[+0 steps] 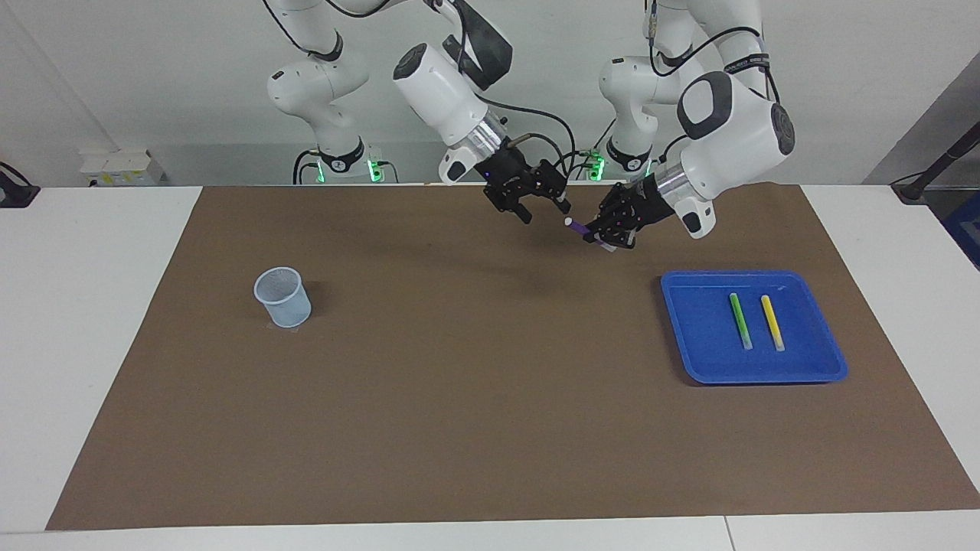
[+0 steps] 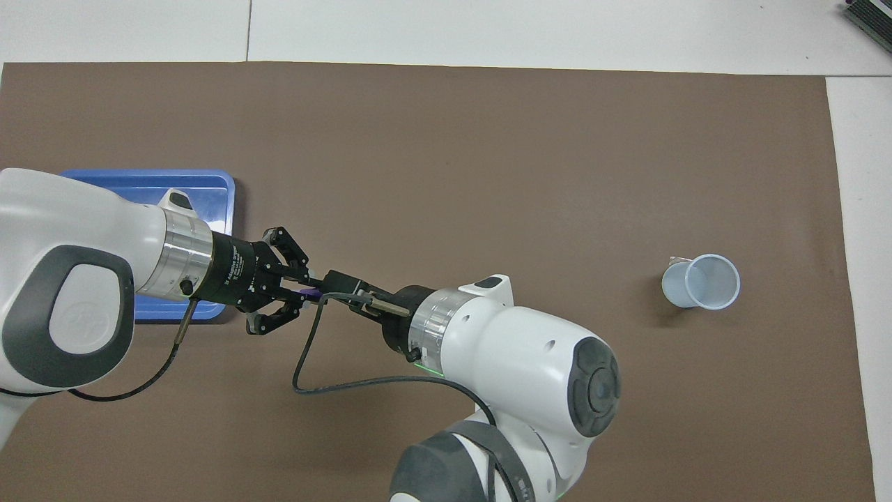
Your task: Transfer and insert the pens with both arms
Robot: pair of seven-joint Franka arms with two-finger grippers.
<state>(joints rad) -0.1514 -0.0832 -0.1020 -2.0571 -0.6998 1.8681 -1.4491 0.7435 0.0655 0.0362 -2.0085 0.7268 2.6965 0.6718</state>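
Blue tray [image 1: 693,337], brown mat [image 1: 475,398]

Robotics lab, two white arms [image 1: 735,130] mounted at white table [image 1: 92,321], brown mat [image 1: 459,428], bare wall [image 1: 153,76]

A white tabletop [image 1: 99,321] carries a wide brown mat [image 1: 475,398] that lies under both claws. A plain pale wall [image 1: 153,69] rises above them.

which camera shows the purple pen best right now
The facing view: the purple pen sticks out of the left gripper, pale end toward the right gripper. Overhead, only a purple sliver shows between both grippers.
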